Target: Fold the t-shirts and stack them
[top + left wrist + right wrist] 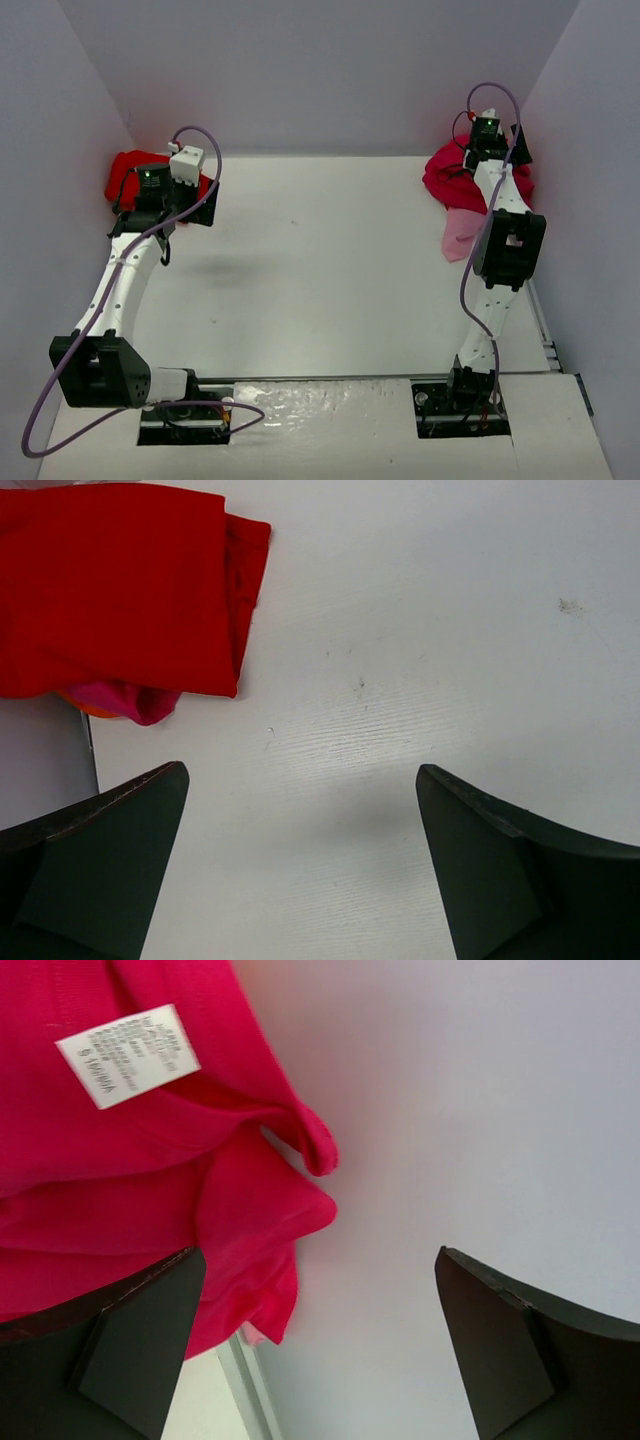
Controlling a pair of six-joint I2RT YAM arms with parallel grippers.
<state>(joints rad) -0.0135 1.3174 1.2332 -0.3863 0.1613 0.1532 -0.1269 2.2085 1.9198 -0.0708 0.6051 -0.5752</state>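
Both hang open and empty. A folded red shirt (120,580) lies ahead-left of the left gripper (302,775), its long side crosswise. A crumpled crimson shirt (120,1160) bunches ahead-left of the right gripper (320,1255), its axis unclear.

White table (330,260), faint dark scuff marks (570,606) on its surface, pale grey walls (320,70) around

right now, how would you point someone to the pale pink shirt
Go to the far right corner of the white table, where a crumpled crimson-magenta t-shirt lies under the right arm. The pale pink t-shirt pokes out from that heap's near edge, toward the table's near side. It is the only pale cloth; the bright red t-shirt sits far left.
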